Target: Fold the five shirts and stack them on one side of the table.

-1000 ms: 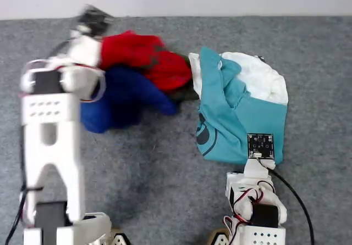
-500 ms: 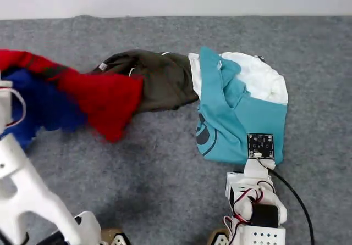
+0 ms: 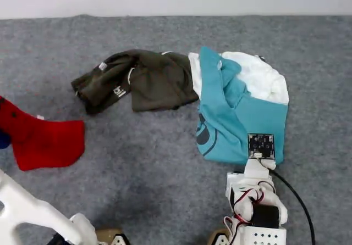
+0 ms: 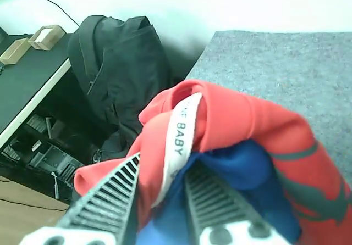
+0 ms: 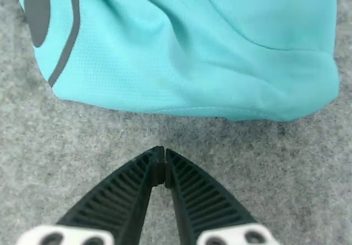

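Note:
My left gripper (image 4: 162, 198) is shut on a bunch of red shirt (image 4: 236, 118) and blue shirt (image 4: 236, 168) at the table's left edge. In the high view the red shirt (image 3: 47, 140) lies spread at the far left, with a sliver of the blue shirt (image 3: 3, 141) beside it. A dark olive shirt (image 3: 140, 80) lies crumpled at the back middle. Right of it, a teal shirt (image 3: 236, 118) drapes over a white shirt (image 3: 261, 77). My right gripper (image 5: 164, 160) is shut and empty on the mat, just short of the teal shirt's (image 5: 192, 47) near hem.
Grey felt (image 3: 154, 173) covers the table. A black backpack (image 4: 121, 74) and a dark desk (image 4: 27, 80) stand past the table's left edge. The left arm's white base (image 3: 27, 215) fills the front left corner, and the right arm's base (image 3: 256, 212) sits front right.
My left arm swung left and toward the front, pulling the red and blue shirts off the pile and uncovering the olive shirt. The right arm has not moved.

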`<state>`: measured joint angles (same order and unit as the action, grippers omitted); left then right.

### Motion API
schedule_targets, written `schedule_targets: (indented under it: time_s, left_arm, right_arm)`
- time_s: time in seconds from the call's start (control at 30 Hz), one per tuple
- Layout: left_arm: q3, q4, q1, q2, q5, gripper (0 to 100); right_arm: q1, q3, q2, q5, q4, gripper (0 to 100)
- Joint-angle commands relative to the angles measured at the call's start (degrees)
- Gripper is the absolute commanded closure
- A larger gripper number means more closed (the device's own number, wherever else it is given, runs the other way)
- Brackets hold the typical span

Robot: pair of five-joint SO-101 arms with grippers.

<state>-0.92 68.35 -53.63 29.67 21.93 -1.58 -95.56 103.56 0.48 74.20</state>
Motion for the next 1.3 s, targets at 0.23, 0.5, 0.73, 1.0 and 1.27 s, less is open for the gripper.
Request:
schedule_targets:
  time_s: [0.23,0.5,0.73,1.0,1.27]
  left_arm:
    - [13.1,0.4,6.7,2.8,1.0,88]
    - [9.6,13.2,7.1,2.8,5.2,70]
    - [-0.5,20.4,17.4,2.4,5.2,70]
    - [-0.1,21.8,39.7,-3.3,-1.7,70]
    - [-0.4,9.8,51.1,-23.6,-3.2,70]
  right_arm:
    - [-0.5,-0.9,0.0,-0.4,0.5,98.9]
    - [-0.5,-0.9,0.0,-0.4,0.5,98.9]
    - [-0.5,-0.9,0.0,-0.4,0.5,98.9]
    - [-0.5,-0.9,0.0,-0.4,0.5,98.9]
    - [-0.5,-0.9,0.0,-0.4,0.5,98.9]
